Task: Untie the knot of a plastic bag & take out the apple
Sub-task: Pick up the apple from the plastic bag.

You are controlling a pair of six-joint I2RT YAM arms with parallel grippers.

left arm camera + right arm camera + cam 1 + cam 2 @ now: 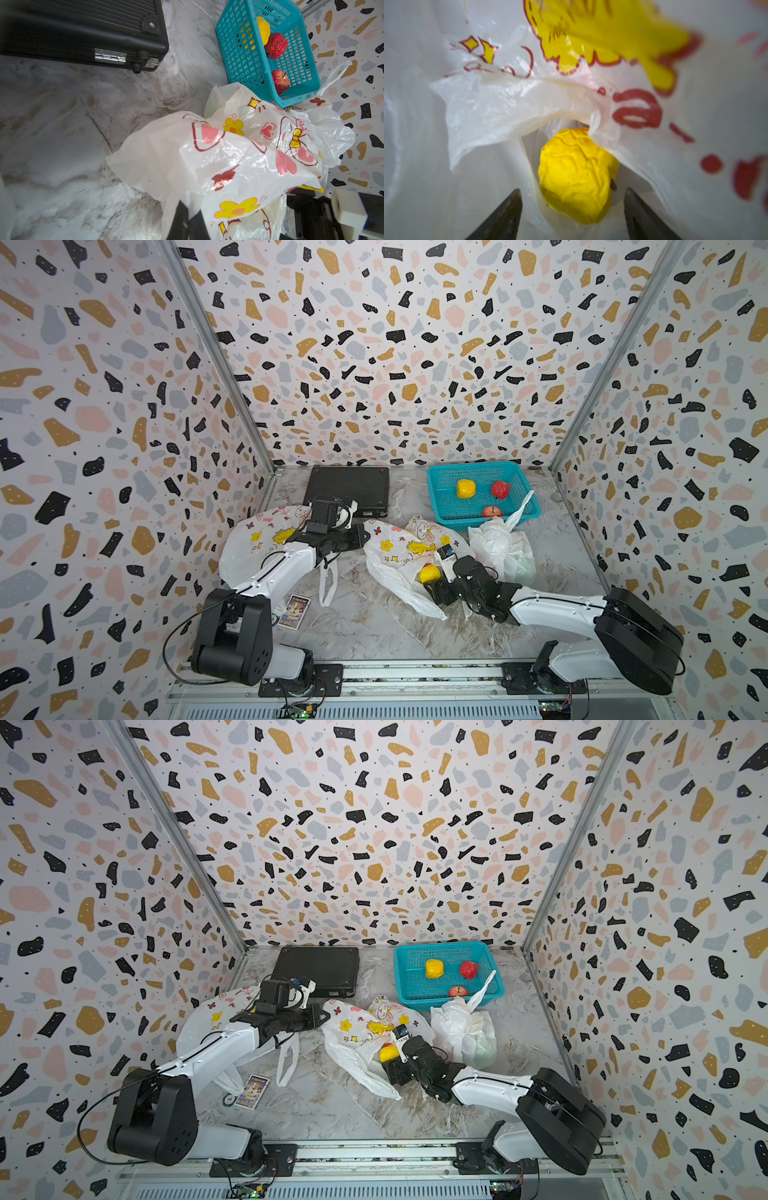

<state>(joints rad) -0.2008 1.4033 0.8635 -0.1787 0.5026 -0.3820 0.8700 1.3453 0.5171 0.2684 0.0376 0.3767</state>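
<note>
A white plastic bag [399, 549] printed with yellow flowers and red hearts lies mid-table, its mouth loose and facing the right arm. A wrinkled yellow apple [429, 573] sits in that mouth, seen close in the right wrist view [575, 172]. My right gripper [572, 190] is open, one finger on each side of the apple and a gap between each finger and it. My left gripper [190, 209] is shut on the bag's far edge, seen in both top views [324, 1016]. No knot shows.
A teal basket [461, 522] at the back right holds one yellow and two red apples. A black case [349, 489] lies at the back. A second printed bag [257, 539] sits under the left arm, a plain white bag [498, 547] beside the basket, a card [294, 611] near the front.
</note>
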